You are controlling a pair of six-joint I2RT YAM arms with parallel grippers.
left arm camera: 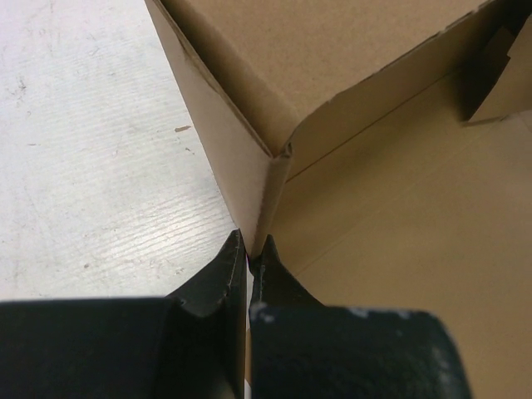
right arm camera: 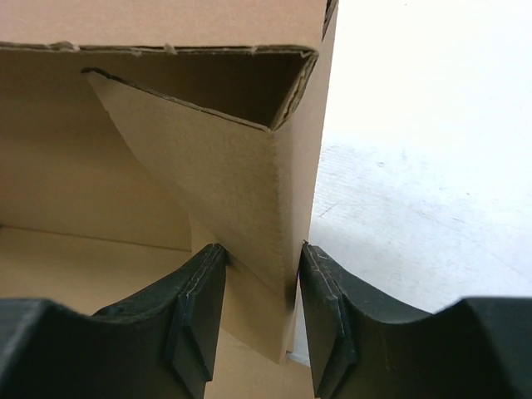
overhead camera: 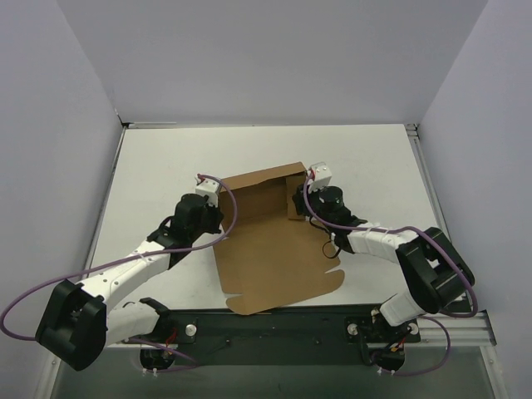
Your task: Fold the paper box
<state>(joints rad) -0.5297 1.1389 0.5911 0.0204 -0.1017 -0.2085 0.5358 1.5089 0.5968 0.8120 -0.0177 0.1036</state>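
Note:
The paper box [overhead camera: 274, 258] is plain brown cardboard lying in the middle of the table, with its back wall and both side walls raised and its front panel flat. My left gripper [overhead camera: 220, 202] is shut on the top edge of the left side wall, close to the back corner. In the left wrist view the fingertips [left arm camera: 252, 243] pinch that thin wall [left arm camera: 241, 183]. My right gripper [overhead camera: 301, 199] straddles the right side wall. In the right wrist view its fingers [right arm camera: 262, 258] touch the outer wall and an inward-angled corner flap [right arm camera: 224, 166] between them.
The white table [overhead camera: 166, 166] is enclosed by pale walls on the left, back and right. The box's flat front panel [overhead camera: 266, 291] reaches almost to the black rail [overhead camera: 274, 328] at the arm bases. A purple cable [overhead camera: 50, 291] loops off the left arm.

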